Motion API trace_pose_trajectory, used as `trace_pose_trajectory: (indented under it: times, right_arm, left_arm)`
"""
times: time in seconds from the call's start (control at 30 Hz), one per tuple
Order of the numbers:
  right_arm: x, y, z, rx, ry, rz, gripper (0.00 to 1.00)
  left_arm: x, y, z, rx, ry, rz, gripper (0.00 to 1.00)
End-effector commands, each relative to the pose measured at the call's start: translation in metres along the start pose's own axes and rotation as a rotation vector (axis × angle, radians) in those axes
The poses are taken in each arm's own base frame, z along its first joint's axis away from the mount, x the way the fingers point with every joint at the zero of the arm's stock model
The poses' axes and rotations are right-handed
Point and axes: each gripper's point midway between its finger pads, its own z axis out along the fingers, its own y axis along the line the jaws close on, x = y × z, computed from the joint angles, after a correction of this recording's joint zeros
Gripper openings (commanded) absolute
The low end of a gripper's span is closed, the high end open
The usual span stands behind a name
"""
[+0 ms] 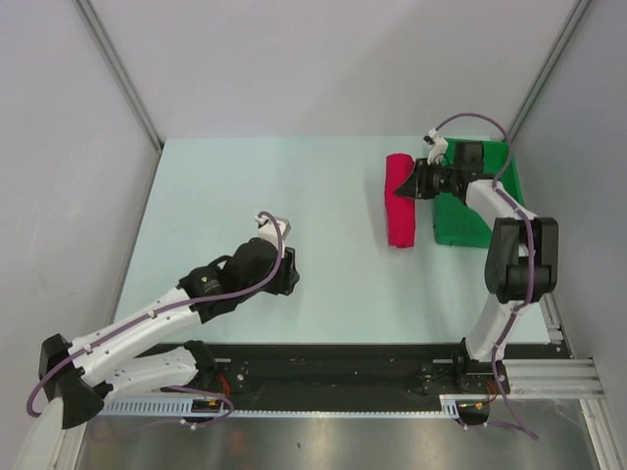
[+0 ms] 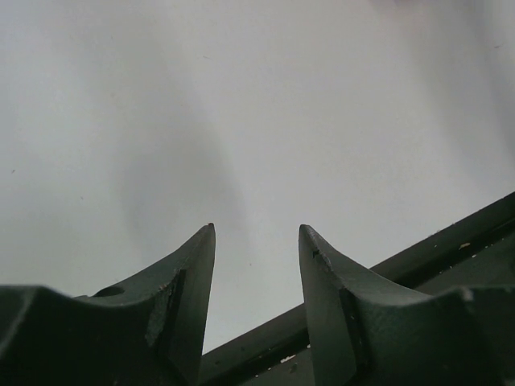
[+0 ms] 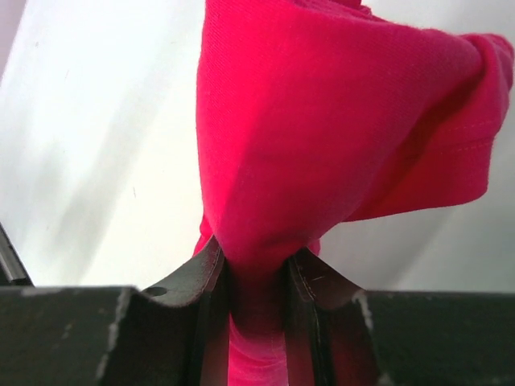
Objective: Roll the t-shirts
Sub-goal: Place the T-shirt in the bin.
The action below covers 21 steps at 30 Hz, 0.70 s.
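T-shirt (image 1: pixel 399 201) held as rolled crimson bundle above bench (image 1: pixel 245 196), far right part, just beside green tray (image 1: pixel 458 227). Right end effector (image 3: pixel 257 269) reaching in from tray side, pinching fold of red fabric tight between nearly closed fingers. Left end effector (image 2: pixel 257 241) hanging over near-middle bench, fingers moderately parted, gripping nothing.

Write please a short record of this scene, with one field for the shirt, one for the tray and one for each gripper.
t-shirt: crimson red, rolled into a roll, held above the table
green tray: at the far right of the table, to the right of the roll in the top view
right gripper: shut on a fold of the t-shirt
left gripper: open, holding nothing, above bare table
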Motion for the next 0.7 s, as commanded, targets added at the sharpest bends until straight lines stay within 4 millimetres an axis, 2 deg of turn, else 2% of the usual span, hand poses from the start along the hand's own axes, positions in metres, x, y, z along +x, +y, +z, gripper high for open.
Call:
trace_pose_trajectory:
  times: [0.0,0.03,0.07,0.13,0.17,0.23,0.27,0.33,0.37,0.4,0.43,0.57,0.67]
  right_arm:
    - [-0.018,-0.021,-0.013,-0.109,0.016,0.022,0.0]
    - [-0.035,-0.025,-0.018,-0.13,-0.012,0.02,0.0]
    - [-0.034,-0.04,-0.02,-0.129,-0.011,0.066,0.0]
    - [-0.041,-0.046,-0.024,-0.164,-0.006,0.113,0.0]
    - [-0.055,-0.061,-0.028,-0.156,-0.027,0.133,0.0]
    - [-0.064,-0.06,-0.036,-0.216,-0.035,0.169,0.0]
    - [-0.081,-0.062,-0.041,-0.217,-0.06,0.144,0.0]
    - [-0.086,-0.075,-0.045,-0.2,-0.058,0.179,0.0]
    - [-0.098,-0.072,-0.052,-0.202,-0.059,0.18,0.0]
    - [-0.093,-0.088,-0.049,-0.19,-0.044,0.193,0.0]
    - [-0.093,-0.094,-0.05,-0.18,-0.037,0.204,0.0]
    - [-0.094,-0.11,-0.059,-0.193,-0.043,0.234,0.0]
    - [-0.087,-0.121,-0.063,-0.201,-0.048,0.252,0.0]
  left_arm:
    - [-0.017,-0.001,-0.009,0.019,-0.009,0.044,0.5]
    - [-0.018,0.001,-0.008,0.014,-0.005,0.041,0.5]
    - [-0.018,0.002,-0.007,0.014,-0.002,0.046,0.5]
    - [-0.02,0.004,-0.004,0.014,0.007,0.046,0.5]
    - [-0.02,0.005,-0.003,0.014,0.011,0.05,0.5]
    - [-0.019,0.006,0.0,0.017,0.022,0.05,0.5]
    - [-0.017,0.007,0.003,0.014,0.031,0.059,0.5]
    - [-0.018,0.01,0.006,0.005,0.035,0.063,0.5]
    - [-0.018,0.011,0.008,0.001,0.039,0.064,0.49]
    - [-0.02,0.013,0.01,-0.003,0.035,0.06,0.49]
    - [-0.02,0.014,0.011,-0.005,0.036,0.059,0.49]
    - [-0.019,0.014,0.015,0.005,0.047,0.054,0.49]
    - [-0.014,0.015,0.022,0.003,0.072,0.065,0.49]
